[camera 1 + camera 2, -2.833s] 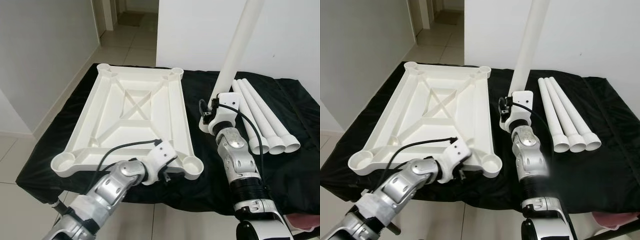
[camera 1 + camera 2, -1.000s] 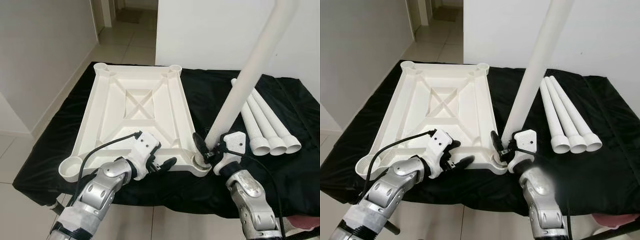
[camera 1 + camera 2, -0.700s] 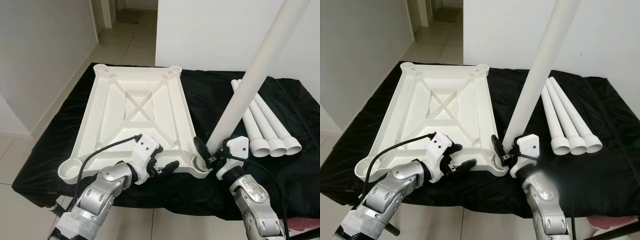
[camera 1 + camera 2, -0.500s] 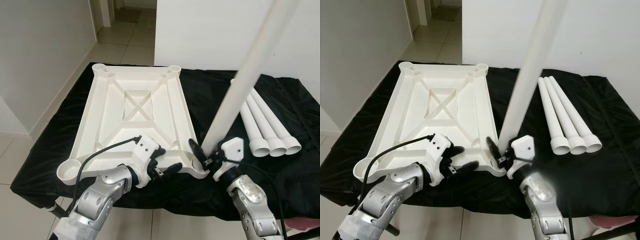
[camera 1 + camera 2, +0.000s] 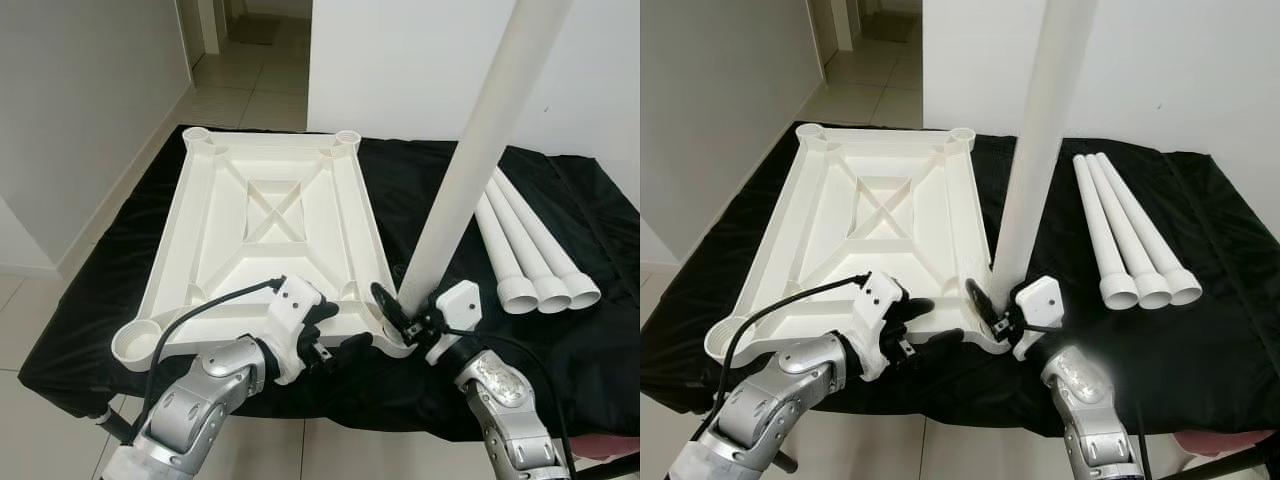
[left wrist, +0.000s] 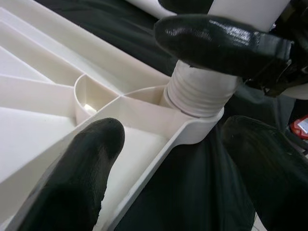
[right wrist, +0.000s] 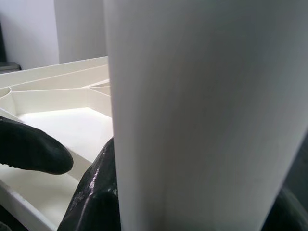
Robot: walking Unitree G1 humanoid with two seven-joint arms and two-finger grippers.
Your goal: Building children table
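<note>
Right gripper (image 5: 405, 312) clamps the leg (image 5: 470, 165), now stood nearly upright with its threaded end entering the tabletop (image 5: 262, 215) corner socket. Left gripper (image 5: 335, 330), fingers spread, braces the near edge; screwing comes next.

tabletop (image 5: 270, 215) & legs (image 5: 530, 250): white, being shown plain | cloth (image 5: 600, 330): black | arms: silver, fingers (image 6: 82, 163) black | floor tiles (image 5: 30, 330): beige
</note>
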